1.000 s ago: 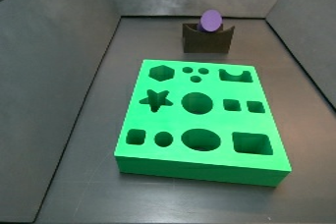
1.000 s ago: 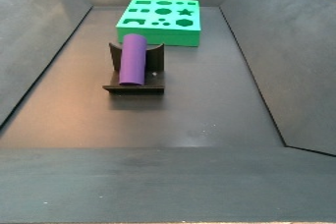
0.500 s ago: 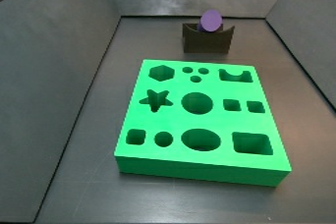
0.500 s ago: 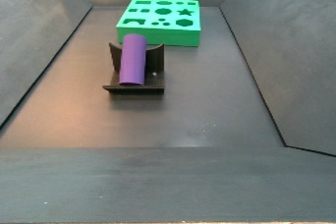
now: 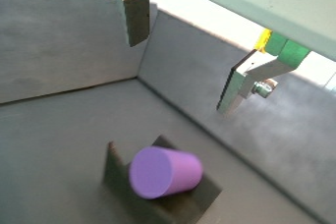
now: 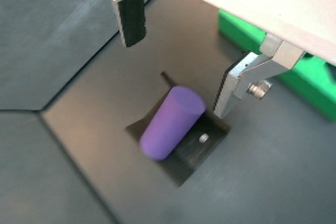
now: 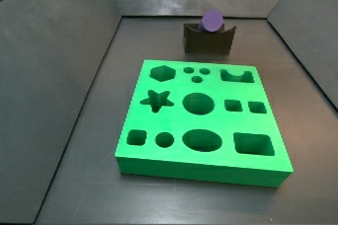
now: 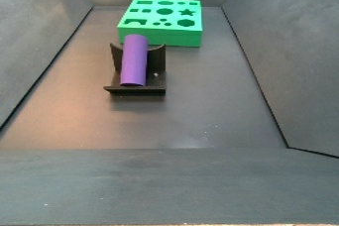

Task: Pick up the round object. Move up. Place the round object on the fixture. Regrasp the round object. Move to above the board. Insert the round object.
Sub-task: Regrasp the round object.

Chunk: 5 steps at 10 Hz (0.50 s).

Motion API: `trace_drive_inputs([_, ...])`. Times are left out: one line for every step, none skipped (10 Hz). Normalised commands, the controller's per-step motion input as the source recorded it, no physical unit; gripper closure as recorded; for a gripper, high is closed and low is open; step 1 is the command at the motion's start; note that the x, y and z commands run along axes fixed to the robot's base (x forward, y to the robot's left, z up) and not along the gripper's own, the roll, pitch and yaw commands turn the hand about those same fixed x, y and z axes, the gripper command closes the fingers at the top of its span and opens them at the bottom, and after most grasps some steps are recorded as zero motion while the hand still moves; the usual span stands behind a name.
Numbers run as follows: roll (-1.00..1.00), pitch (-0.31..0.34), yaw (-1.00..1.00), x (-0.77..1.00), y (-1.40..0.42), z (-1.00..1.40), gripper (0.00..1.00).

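While both side views cut off the gripper (image 6: 184, 46), wrist views show it spread wide, empty, above the round object (image 6: 172, 121) lying in the fixture (image 8: 135, 81), board (image 8: 162, 21) at 2 o'clock.

No readable text, labels, brands or numbers on any surface, none on the gripper (image 6: 187, 53) either

You see the round object (image 6: 172, 122) as smooth, matt purple plastic lying in the fixture (image 8: 137, 82), dull dark and matt. The board (image 7: 203, 118) looks smooth, bright green, faintly satin. The tool (image 6: 184, 49), above the peg, has brushed silver metal fingers (image 6: 245, 81) with dark matt pads. The desk (image 8: 172, 121) is matt dark grey.
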Motion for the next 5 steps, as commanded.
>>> trace_drive_inputs([1.00,0.082,0.04,0.07,-0.03,-0.01,0.00])
trace_drive_inputs([1.00,0.116,0.05,0.09,-0.03,-0.01,0.00])
trace_drive_inputs([1.00,0.155,0.08,0.10,-0.04,-0.02,0.00])
trace_drive_inputs([1.00,0.176,0.09,0.11,-0.04,-0.02,0.00])
trace_drive_inputs([0.92,0.200,0.14,0.11,-0.04,-0.02,0.00])
